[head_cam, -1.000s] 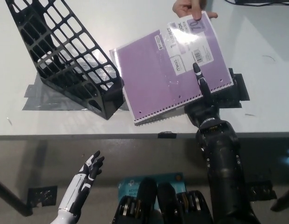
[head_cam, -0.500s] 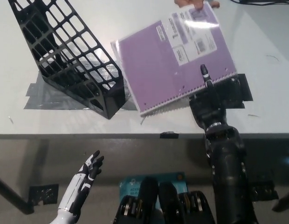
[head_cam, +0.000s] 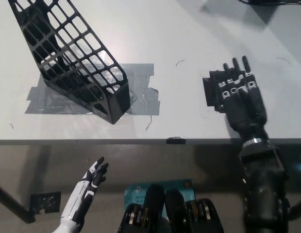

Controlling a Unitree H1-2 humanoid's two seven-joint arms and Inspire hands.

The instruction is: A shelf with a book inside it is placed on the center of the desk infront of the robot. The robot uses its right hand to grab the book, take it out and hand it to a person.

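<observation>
The right hand (head_cam: 239, 94) lies flat over the desk (head_cam: 189, 39), palm upward, its fingers (head_cam: 235, 68) stretched forward and a little apart, holding nothing; the black forearm runs from it down across the desk's front edge to the lower right of the view, nearly straight; under the hand and to its left a dark patch of tape (head_cam: 209, 91) shows on the desk. The book is nowhere in view; neither hand has it and the shelf shows none. The shelf (head_cam: 68, 53), a black lattice rack, stands well to the left of the right hand, tilted with its open top toward the upper left; its low end rests on strips of grey tape (head_cam: 141, 97) stuck to the desk. The left hand (head_cam: 93, 175) hangs below the desk's edge at the lower left, open, fingers spread and empty.
</observation>
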